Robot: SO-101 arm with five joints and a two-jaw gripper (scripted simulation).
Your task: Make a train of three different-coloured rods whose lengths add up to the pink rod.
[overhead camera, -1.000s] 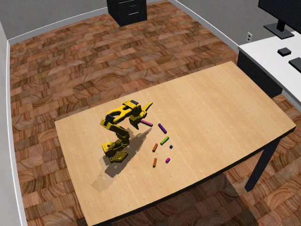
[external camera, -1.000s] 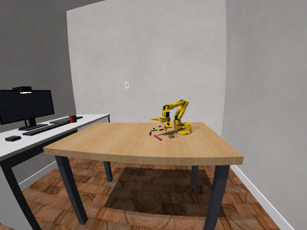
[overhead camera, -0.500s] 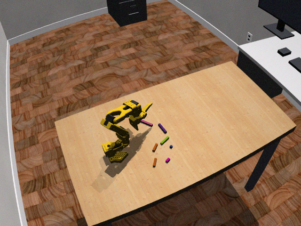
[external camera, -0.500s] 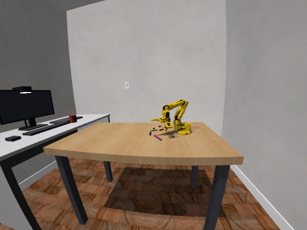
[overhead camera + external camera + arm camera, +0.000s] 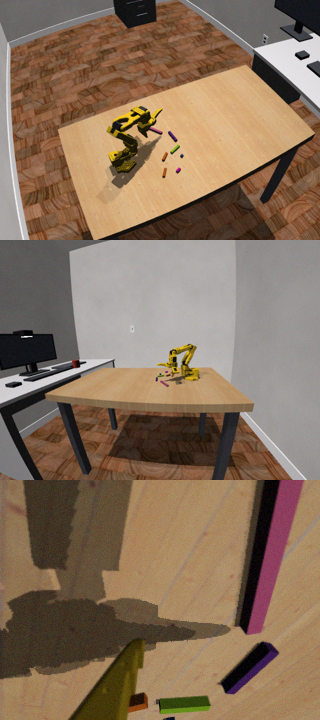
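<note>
The yellow arm (image 5: 124, 134) stands on the light wooden table (image 5: 232, 108), with its gripper (image 5: 151, 122) raised above the near end of the pink rod (image 5: 156, 130). The jaws stand spread to their full width and nothing is between them; one yellow finger (image 5: 117, 685) crosses the lower part of the wrist view, clear of every rod.

No container stands on the table, and no brand, label or legible writing can be made out on the rods or the arm.

Rod positions and axes, top view:
- The pink rod lies flat, closest to the gripper. Its long axis runs from the gripper outward toward the purple rod (image 5: 172, 136), slightly downward to the right in the picture. In the wrist view the pink rod (image 5: 272, 555) runs almost vertically along the right side.
- The purple rod lies flat just beyond the pink rod's far end, apart from it, on a steeper diagonal.
- The lime rod (image 5: 174, 148) lies below the purple rod, angled the opposite way, and touches nothing.
- The blue rod (image 5: 181, 155) sits just beside the lime rod's lower right, apart from it.
- One orange rod (image 5: 164, 156) lies left of the lime rod; a second orange rod (image 5: 164, 172) lies further down, nearly parallel to it.
- The magenta rod (image 5: 178, 169) lies right of the second orange rod.

All rods lie separately; none stands end to end with another.
</note>
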